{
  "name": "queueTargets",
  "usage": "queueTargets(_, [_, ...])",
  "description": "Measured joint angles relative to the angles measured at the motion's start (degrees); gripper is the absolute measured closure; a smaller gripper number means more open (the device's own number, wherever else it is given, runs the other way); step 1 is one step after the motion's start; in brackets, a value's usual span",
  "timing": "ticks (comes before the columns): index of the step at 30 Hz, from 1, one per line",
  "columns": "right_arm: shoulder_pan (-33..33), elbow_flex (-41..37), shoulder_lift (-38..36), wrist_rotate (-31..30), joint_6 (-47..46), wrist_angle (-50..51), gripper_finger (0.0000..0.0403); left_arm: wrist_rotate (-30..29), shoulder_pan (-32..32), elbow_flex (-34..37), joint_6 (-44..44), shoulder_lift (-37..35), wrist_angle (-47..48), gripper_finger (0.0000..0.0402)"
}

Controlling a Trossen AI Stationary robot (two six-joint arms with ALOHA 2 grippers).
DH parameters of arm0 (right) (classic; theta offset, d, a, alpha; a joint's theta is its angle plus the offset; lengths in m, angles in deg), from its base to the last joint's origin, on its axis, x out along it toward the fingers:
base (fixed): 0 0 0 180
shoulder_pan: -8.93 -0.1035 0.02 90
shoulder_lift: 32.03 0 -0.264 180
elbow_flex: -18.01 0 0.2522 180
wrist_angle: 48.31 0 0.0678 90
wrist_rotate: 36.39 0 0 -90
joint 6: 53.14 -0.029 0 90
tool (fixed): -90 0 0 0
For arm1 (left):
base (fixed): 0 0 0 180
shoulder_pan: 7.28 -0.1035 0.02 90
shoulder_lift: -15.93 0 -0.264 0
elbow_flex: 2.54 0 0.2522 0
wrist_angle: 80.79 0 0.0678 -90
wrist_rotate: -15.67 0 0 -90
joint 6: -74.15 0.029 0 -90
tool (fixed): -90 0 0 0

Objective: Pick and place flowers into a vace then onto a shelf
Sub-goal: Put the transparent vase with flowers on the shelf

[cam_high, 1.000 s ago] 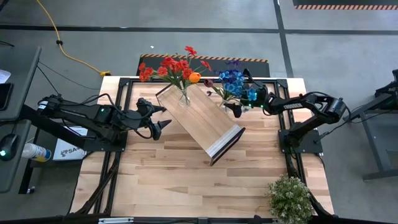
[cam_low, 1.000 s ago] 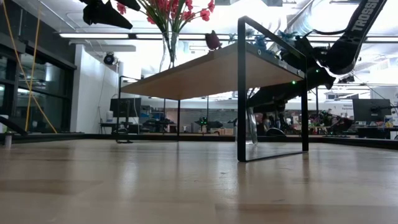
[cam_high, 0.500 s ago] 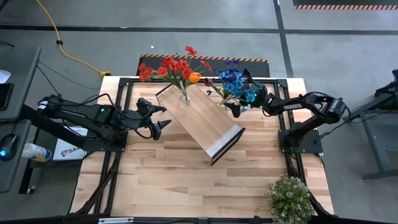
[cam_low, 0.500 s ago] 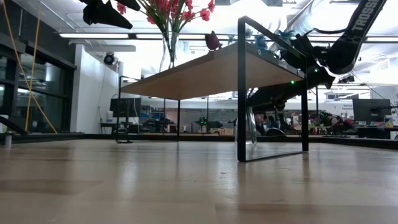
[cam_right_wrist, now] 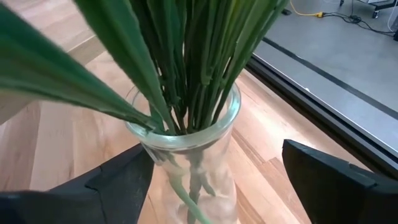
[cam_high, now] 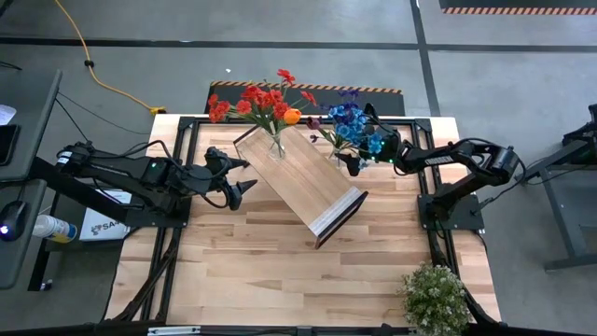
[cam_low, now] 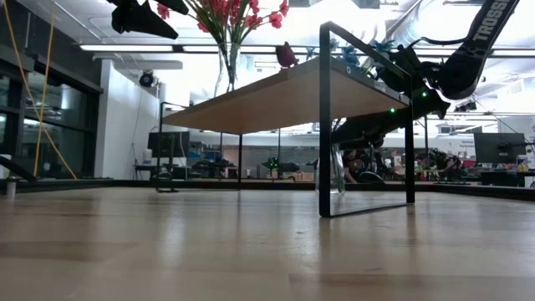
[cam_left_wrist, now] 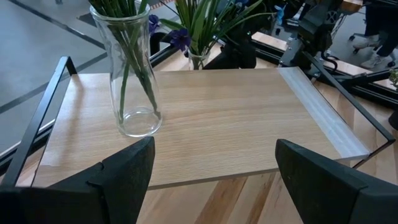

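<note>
The light-wood shelf (cam_high: 303,177) stands slantwise on its dark frame in the middle of the table. A clear glass vase (cam_left_wrist: 134,81) of red and orange flowers (cam_high: 256,101) stands on the shelf's far left end. A second glass vase (cam_right_wrist: 193,155) of blue and purple flowers (cam_high: 350,121) stands on the table just beyond the shelf's right side. My right gripper (cam_right_wrist: 214,180) is open, with one finger on either side of this vase near its rim. My left gripper (cam_high: 244,177) is open and empty, level beside the shelf's left edge.
A bushy pale-green potted plant (cam_high: 434,294) stands at the table's near right corner. The near half of the tabletop (cam_high: 270,271) is bare wood. The shelf's white end edge (cam_high: 336,213) faces the near right.
My right gripper has crept a little toward the vase of blue flowers, still open. Nothing else has moved.
</note>
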State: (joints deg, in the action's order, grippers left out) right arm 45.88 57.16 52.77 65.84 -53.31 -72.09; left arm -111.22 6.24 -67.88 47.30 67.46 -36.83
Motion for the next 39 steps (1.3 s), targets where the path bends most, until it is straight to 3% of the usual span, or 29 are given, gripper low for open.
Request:
queueTargets(31, [0.0, -0.01, 0.02, -0.33, 0.22, 0.0, 0.0236, 0.44, 0.0, 0.0, -0.04, 0.0, 0.0, 0.0034])
queueTargets(39, [0.0, -0.01, 0.02, 0.09, 0.22, 0.02, 0.023, 0.46, 0.0, 0.0, -0.04, 0.0, 0.0, 0.0034])
